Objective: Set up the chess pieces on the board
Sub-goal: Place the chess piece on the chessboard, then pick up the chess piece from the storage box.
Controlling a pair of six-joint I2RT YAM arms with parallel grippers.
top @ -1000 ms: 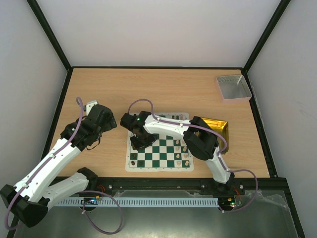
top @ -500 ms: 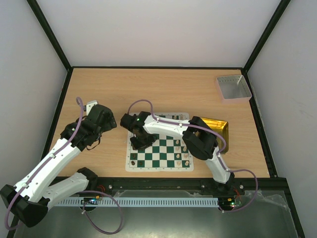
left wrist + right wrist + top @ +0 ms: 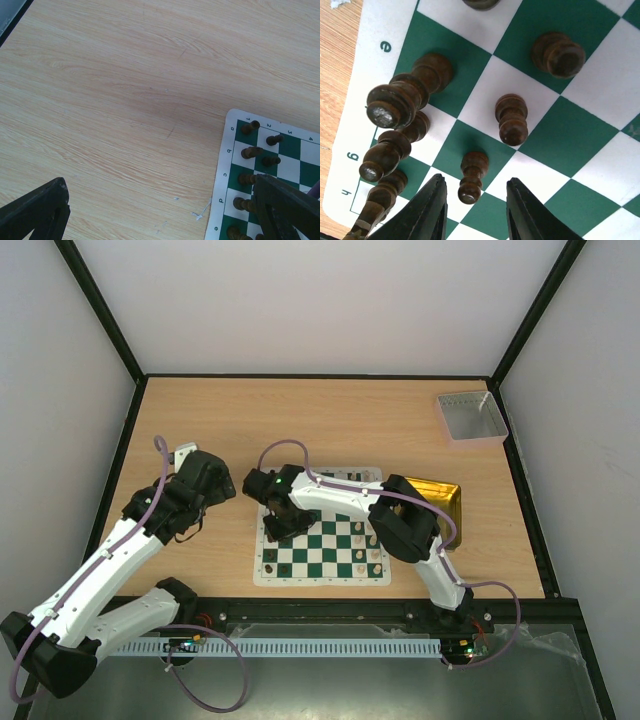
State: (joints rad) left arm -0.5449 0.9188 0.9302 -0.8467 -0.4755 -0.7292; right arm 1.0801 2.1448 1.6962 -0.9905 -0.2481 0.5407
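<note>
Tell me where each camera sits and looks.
Top: fixed high behind, facing the green-and-white chess mat on the light wooden table; left arm and right arm show.
Left wrist: faces table and mat corner; spread black fingers show.
Right wrist: close above mat; black fingers flank a dark wooden pawn.
Shared: both wrist views show the mat's dark pieces.

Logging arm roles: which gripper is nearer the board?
Right. The right gripper is over the board's left part, jaws either side of a dark pawn; the left gripper is off its left edge, over the table.
</note>
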